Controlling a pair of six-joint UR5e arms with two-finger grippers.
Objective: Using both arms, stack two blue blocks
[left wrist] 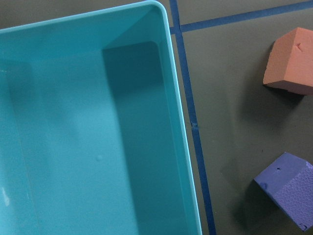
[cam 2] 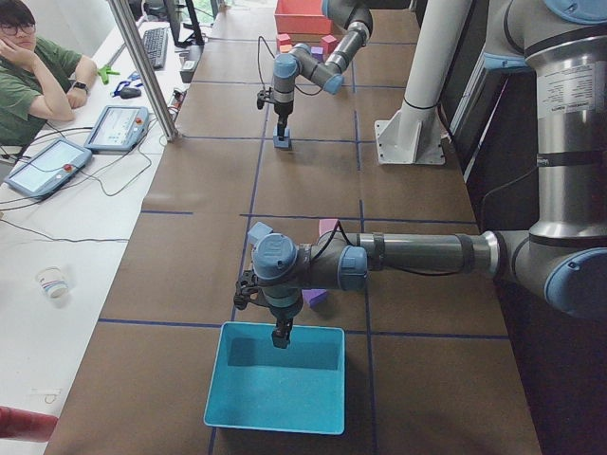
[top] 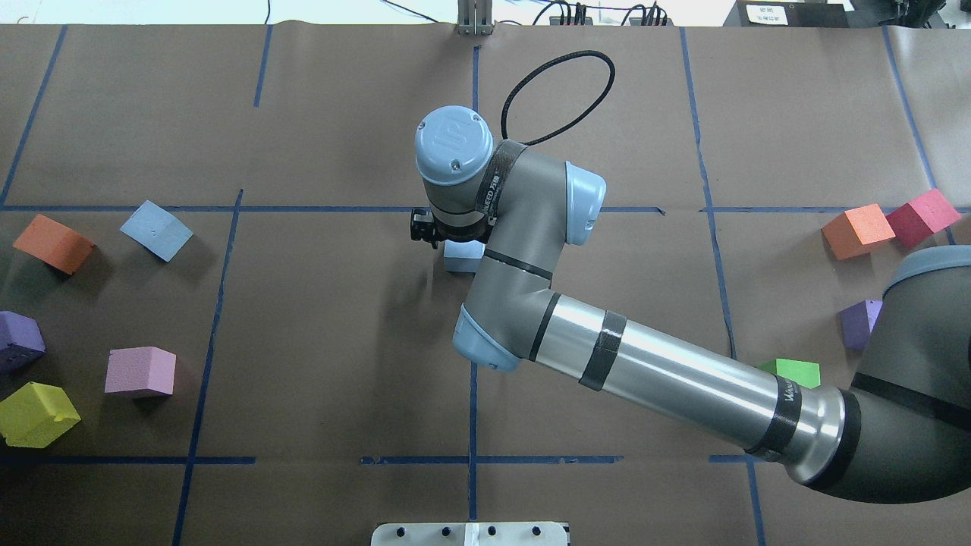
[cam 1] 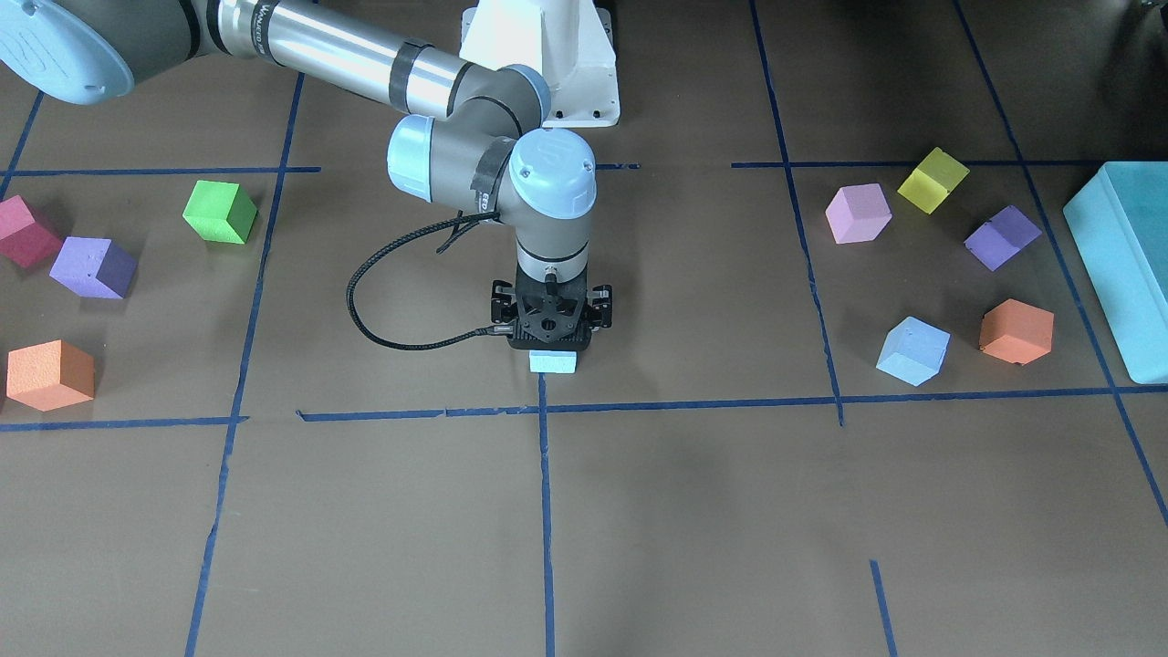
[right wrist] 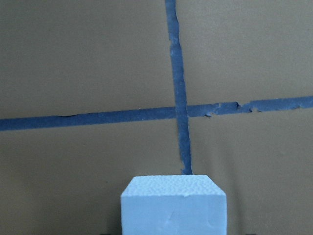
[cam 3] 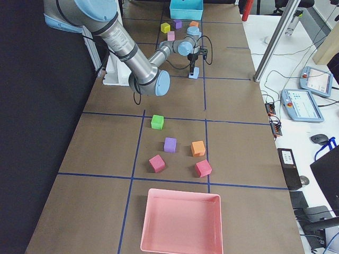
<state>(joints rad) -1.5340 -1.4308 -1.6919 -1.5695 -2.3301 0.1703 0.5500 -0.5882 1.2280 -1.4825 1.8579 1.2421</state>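
Brown tabletop (cam 1: 693,529), blue tape grid (cam 1: 546,511). Well apart from teal box (cam 1: 1118,255), right gripper (cam 1: 553,345) sits straight over aqua block (cam 1: 553,362); fingers open, holding nothing. Sky-blue block (cam 1: 912,350) lies near box; left gripper (cam 2: 282,339) hangs over box, opening unreadable.

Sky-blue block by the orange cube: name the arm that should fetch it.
Left. The left gripper hangs over the teal box, at the same table end as the sky-blue block; the right gripper is mid-table, over the other blue block.
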